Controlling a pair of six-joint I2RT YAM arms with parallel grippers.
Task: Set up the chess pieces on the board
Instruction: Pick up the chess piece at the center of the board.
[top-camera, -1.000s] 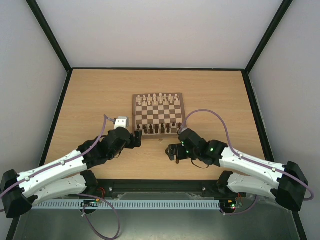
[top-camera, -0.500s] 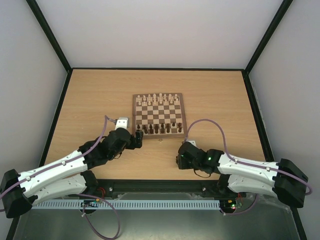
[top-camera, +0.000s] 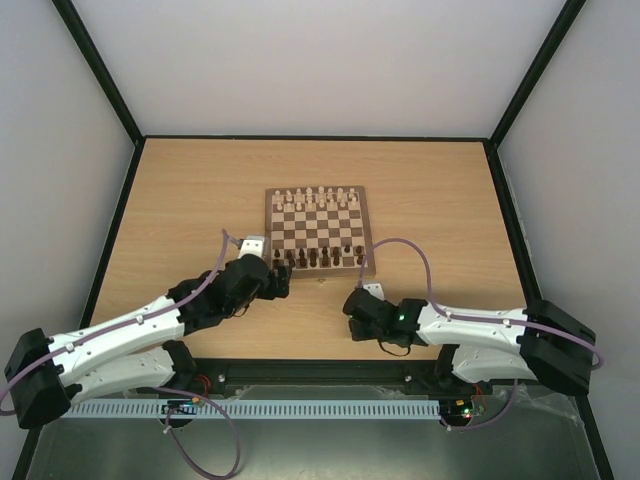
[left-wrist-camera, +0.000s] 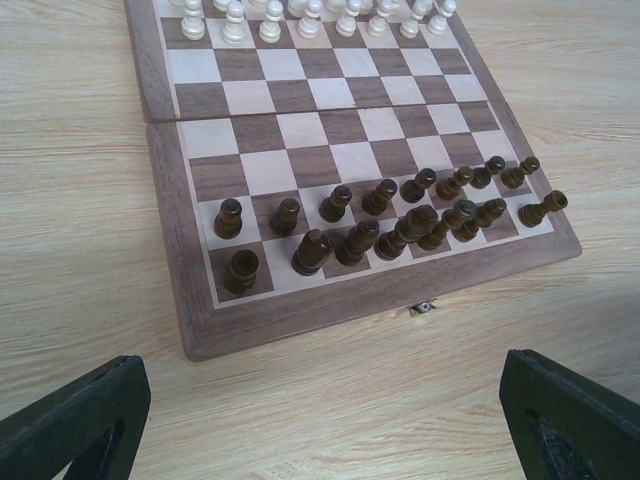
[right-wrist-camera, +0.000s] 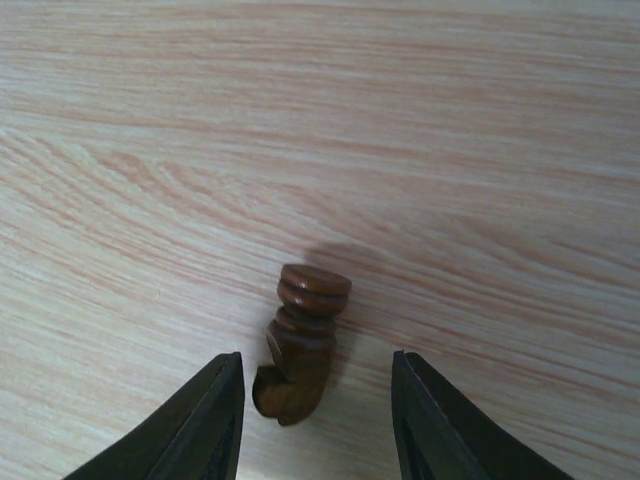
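The board (top-camera: 270, 228) lies mid-table, with dark chess pieces (top-camera: 322, 257) standing in its two near rows. The left wrist view shows those pieces (left-wrist-camera: 400, 215) upright behind the board's near border (left-wrist-camera: 300, 330). One dark knight (right-wrist-camera: 305, 345) lies on its side on the bare table, off the board. My right gripper (right-wrist-camera: 316, 356) is low over it, one finger on each side, a gap showing on both sides. In the top view the right gripper (top-camera: 352, 303) hides the knight. My left gripper (top-camera: 278, 280) hovers wide open and empty before the board's near left corner, its fingers (left-wrist-camera: 75, 420) far apart.
Cream-white chessmen (top-camera: 318, 195) fill the board's far rows, also seen at the top of the left wrist view (left-wrist-camera: 310, 15). A small metal latch (left-wrist-camera: 424, 308) sticks out of the board's near edge. Black rails edge the wooden table.
My right arm has drawn back toward the near edge and left, and its jaws have narrowed from wide open to either side of the knight. The left arm has crept slightly toward the board.
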